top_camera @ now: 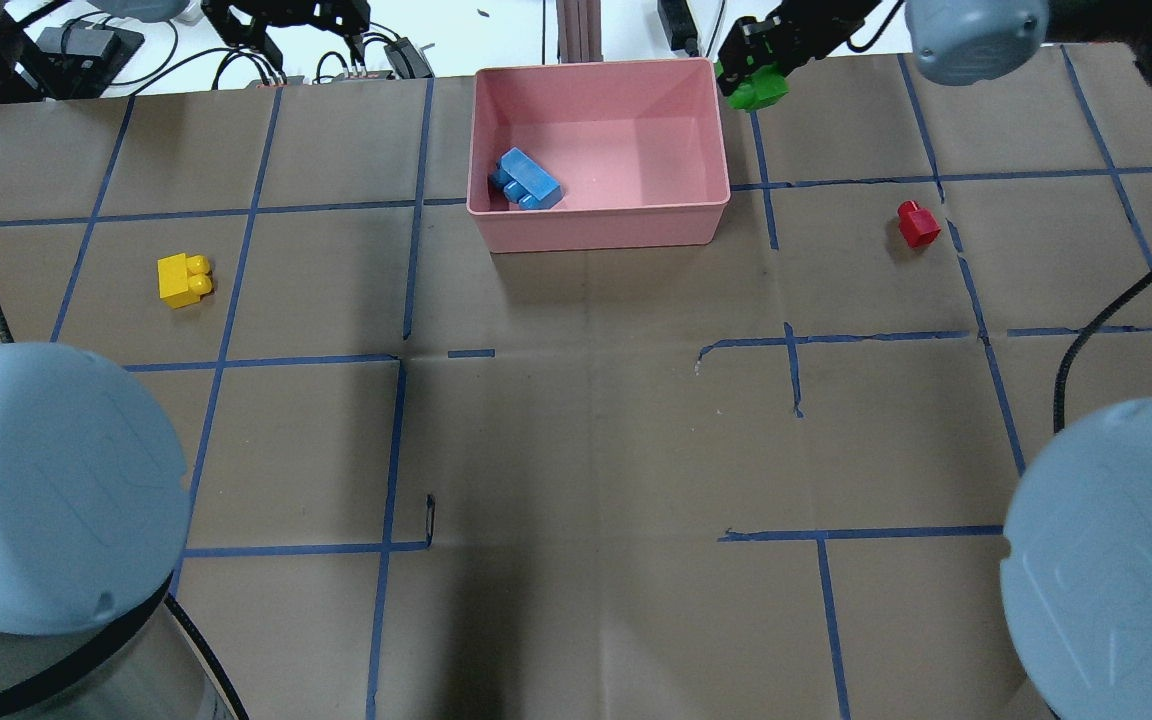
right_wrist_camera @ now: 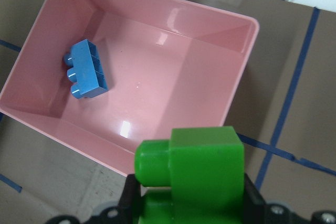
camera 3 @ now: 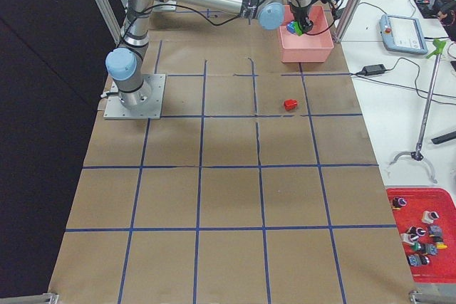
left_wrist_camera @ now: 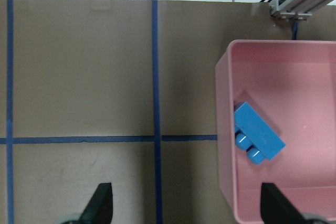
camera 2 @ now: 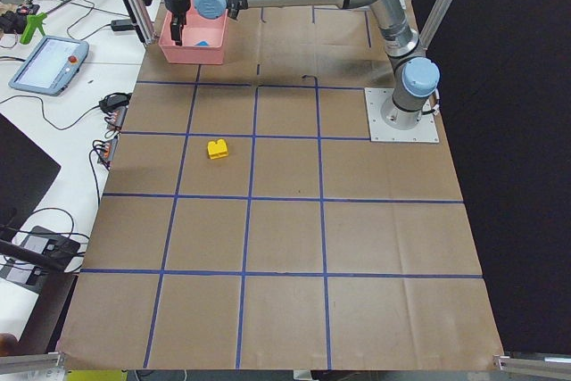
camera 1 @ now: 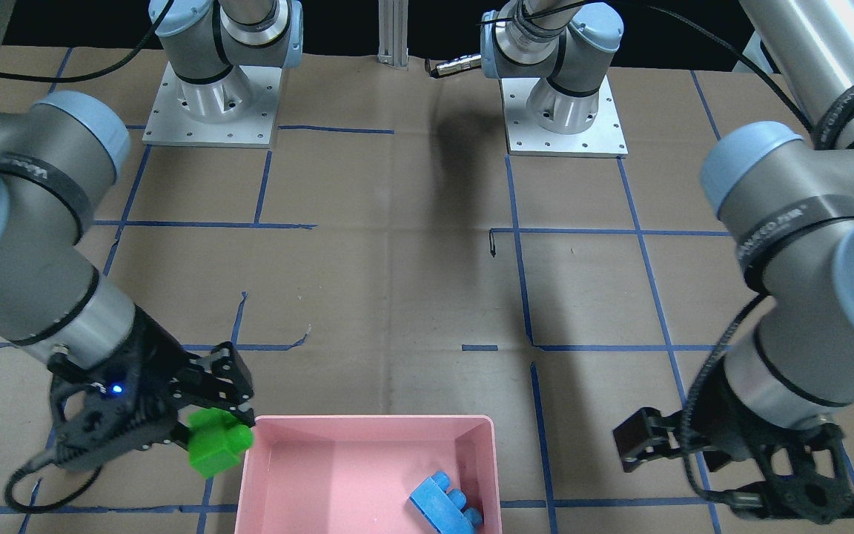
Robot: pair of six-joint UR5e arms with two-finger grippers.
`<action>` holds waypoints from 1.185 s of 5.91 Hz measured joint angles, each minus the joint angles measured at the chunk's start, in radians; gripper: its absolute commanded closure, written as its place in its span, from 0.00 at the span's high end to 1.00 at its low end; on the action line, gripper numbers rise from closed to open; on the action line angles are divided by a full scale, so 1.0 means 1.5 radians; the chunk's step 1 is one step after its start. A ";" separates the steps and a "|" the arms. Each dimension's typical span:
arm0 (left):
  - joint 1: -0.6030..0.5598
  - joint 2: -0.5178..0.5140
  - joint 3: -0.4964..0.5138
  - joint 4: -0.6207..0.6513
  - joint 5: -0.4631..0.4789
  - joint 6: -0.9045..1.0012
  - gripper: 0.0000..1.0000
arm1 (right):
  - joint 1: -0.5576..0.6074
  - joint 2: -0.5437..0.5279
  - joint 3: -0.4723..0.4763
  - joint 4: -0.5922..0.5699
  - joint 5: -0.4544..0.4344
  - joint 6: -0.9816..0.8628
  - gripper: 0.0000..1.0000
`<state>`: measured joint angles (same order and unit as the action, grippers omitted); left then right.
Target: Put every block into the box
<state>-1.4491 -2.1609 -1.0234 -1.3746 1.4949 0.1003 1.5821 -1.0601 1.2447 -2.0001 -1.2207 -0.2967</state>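
My right gripper [camera 1: 213, 424] is shut on the green brick [camera 1: 218, 443] and holds it in the air just outside the pink box's [camera 1: 368, 420] short wall. In the right wrist view the green brick [right_wrist_camera: 194, 171] hangs over the box's rim [right_wrist_camera: 247, 66]. The light blue brick [top_camera: 526, 180] lies inside the box [top_camera: 596, 235]. The yellow brick [top_camera: 183, 279] lies on the table at the left. The red brick [top_camera: 918, 223] lies on the table at the right. My left gripper [left_wrist_camera: 186, 208] is open and empty beside the box [left_wrist_camera: 223, 129].
Both arm bases [camera 1: 212, 111] [camera 1: 564, 111] stand on the table's robot side. Cables and devices [top_camera: 86, 40] lie beyond the far edge. Blue tape lines cross the brown table cover. A red tray [camera 3: 424, 236] of small items sits off the table.
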 measured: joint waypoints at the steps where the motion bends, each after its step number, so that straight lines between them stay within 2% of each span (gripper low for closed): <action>1: 0.058 -0.008 -0.008 -0.001 0.001 0.026 0.99 | 0.035 0.062 -0.069 -0.002 0.003 0.037 0.05; 2: 0.113 -0.020 -0.016 -0.002 0.001 0.044 0.99 | 0.058 0.123 -0.142 -0.001 0.003 0.053 0.05; 3: 0.153 -0.031 -0.036 0.000 0.002 0.061 0.99 | 0.071 0.171 -0.199 0.003 0.001 0.059 0.11; 4: 0.173 -0.035 -0.075 0.012 0.002 0.071 0.99 | 0.079 0.200 -0.231 0.006 0.001 0.065 0.19; 5: 0.180 -0.035 -0.126 0.057 0.004 0.074 0.99 | 0.081 0.215 -0.243 0.007 0.002 0.070 0.99; 7: 0.189 -0.025 -0.251 0.199 0.023 0.078 0.99 | 0.081 0.219 -0.248 0.000 0.003 0.072 1.00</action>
<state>-1.1660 -2.1989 -1.3992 -1.0765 1.5287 0.2168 1.7040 -0.7323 0.8727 -2.0003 -1.2155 -0.1891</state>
